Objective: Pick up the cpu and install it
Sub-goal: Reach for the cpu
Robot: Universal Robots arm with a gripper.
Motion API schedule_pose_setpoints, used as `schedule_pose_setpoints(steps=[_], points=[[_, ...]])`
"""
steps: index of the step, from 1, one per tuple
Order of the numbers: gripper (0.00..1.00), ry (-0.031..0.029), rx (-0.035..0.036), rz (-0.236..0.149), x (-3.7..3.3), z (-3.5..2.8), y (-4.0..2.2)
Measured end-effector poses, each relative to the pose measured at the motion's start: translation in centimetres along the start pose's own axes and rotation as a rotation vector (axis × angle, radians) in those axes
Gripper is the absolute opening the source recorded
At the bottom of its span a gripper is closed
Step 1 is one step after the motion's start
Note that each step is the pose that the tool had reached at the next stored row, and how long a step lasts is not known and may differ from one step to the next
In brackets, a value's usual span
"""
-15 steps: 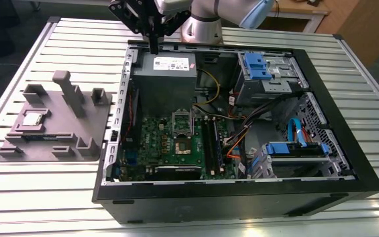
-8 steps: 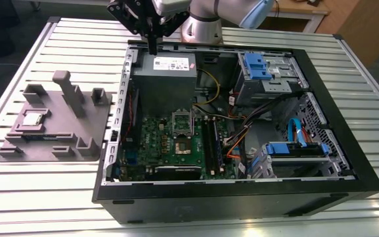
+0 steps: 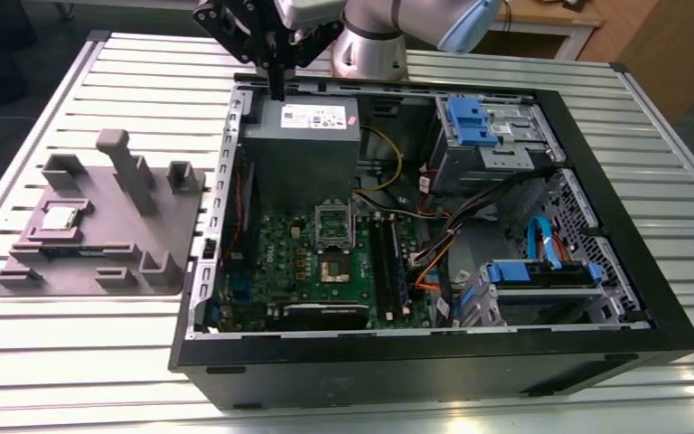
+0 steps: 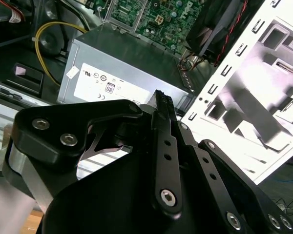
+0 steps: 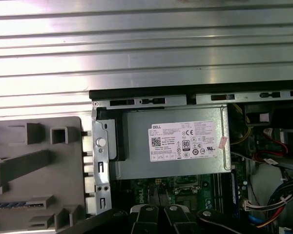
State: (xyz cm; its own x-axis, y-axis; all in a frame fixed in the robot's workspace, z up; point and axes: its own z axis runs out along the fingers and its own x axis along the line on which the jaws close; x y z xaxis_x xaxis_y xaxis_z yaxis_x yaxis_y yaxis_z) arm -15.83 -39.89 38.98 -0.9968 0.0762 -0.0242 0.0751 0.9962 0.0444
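The cpu point(image 3: 60, 219), a small silver square chip, lies flat in a recess of the grey holder block point(image 3: 142, 244) on the table, on the exterior view's left of the open computer case. My gripper point(image 3: 277, 89) hangs shut and empty over the grey power-supply box, inside the case's far rim, well away from the cpu. Its dark fingers press together in both wrist views point(image 4: 161, 97) point(image 5: 158, 212). On the green motherboard point(image 3: 323, 262), a square socket point(image 3: 333, 264) sits with its metal frame raised.
The black case point(image 3: 444, 362) holds the power-supply box point(image 5: 176, 141), blue-tabbed drive bays point(image 3: 480, 127), and loose yellow, orange and blue cables. A memory stick point(image 3: 64, 250) lies in the holder block point(image 5: 34, 165) near the cpu. The slatted metal table point(image 3: 106, 362) surrounds everything.
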Motion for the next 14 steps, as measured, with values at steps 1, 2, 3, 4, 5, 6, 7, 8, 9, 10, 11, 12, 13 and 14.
schedule_pose_setpoints(steps=[1, 2, 3, 4, 5, 6, 7, 8, 9, 10, 11, 12, 13, 14], points=[[0.1, 0.0, 0.0, 0.0, 0.04, 0.0, 0.0], [0.1, 0.0, 0.0, 0.0, 0.08, 0.01, -0.01], [0.1, 0.0, 0.0, 0.0, 0.12, 0.01, -0.01], [0.1, 0.0, -0.0001, 0.0, 0.17, 0.01, -0.01], [0.1, 0.0, 0.0, 0.0, 0.21, 0.01, -0.02], [0.1, 0.0, 0.0, 0.0, 0.25, 0.01, -0.02], [0.1, 0.0, 0.0, 0.0, 0.29, 0.02, -0.02], [0.1, 0.0, -0.0001, 0.0, 0.33, 0.02, -0.03], [0.1, 0.0, 0.0, 0.0, 0.36, 0.02, -0.03], [0.1, 0.0, 0.0, 0.0, 0.4, 0.03, -0.03], [0.1, 0.0, 0.0, 0.0, 0.43, 0.03, -0.03], [0.1, 0.0, 0.0, 0.0, 0.46, 0.03, -0.04], [0.1, 0.0, 0.0, 0.0, 0.5, 0.04, -0.04], [0.1, 0.0, 0.0, 0.0, 0.52, 0.05, -0.04]])
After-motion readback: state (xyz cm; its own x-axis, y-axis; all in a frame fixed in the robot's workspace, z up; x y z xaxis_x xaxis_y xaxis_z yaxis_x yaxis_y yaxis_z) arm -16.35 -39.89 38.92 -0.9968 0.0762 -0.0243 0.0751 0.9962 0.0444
